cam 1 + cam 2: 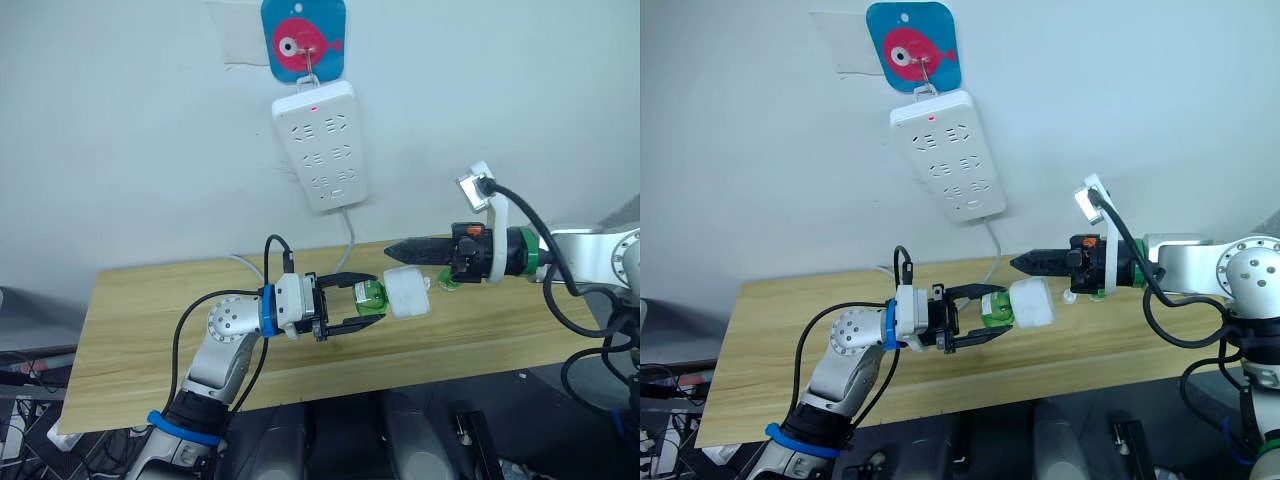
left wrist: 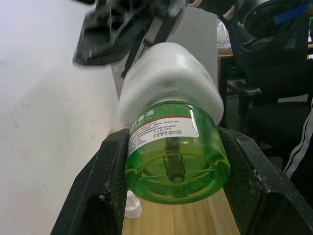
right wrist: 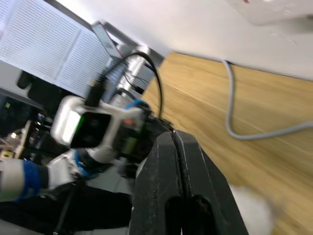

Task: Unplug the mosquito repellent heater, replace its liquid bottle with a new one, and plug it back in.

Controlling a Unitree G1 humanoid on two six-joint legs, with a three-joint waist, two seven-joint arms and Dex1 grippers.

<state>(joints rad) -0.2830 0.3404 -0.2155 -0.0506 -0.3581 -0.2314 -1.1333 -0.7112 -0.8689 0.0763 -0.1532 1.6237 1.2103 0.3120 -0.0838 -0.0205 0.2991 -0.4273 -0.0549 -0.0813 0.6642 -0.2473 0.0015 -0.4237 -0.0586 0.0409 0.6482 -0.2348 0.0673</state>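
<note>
Now the heater (image 1: 407, 293) hangs unplugged above the table (image 1: 150, 330), its green bottle (image 1: 370, 295) pinched between the left gripper (image 1: 352, 301) fingers, the long axis running sideways from bottle to heater. Just above the heater, the right gripper (image 1: 400, 247) points its pressed-together jaws toward the bottle end. Whether they touch the heater is hard to make out.

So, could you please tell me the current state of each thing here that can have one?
Mosquito repellent heater: unplugged, held over the table, bottle attached.
Green liquid bottle: gripped between the left gripper's fingers.
Left gripper: shut on the bottle.
Right gripper: fingers together, above the heater.
Power strip: on the wall, red light on, sockets empty.
</note>
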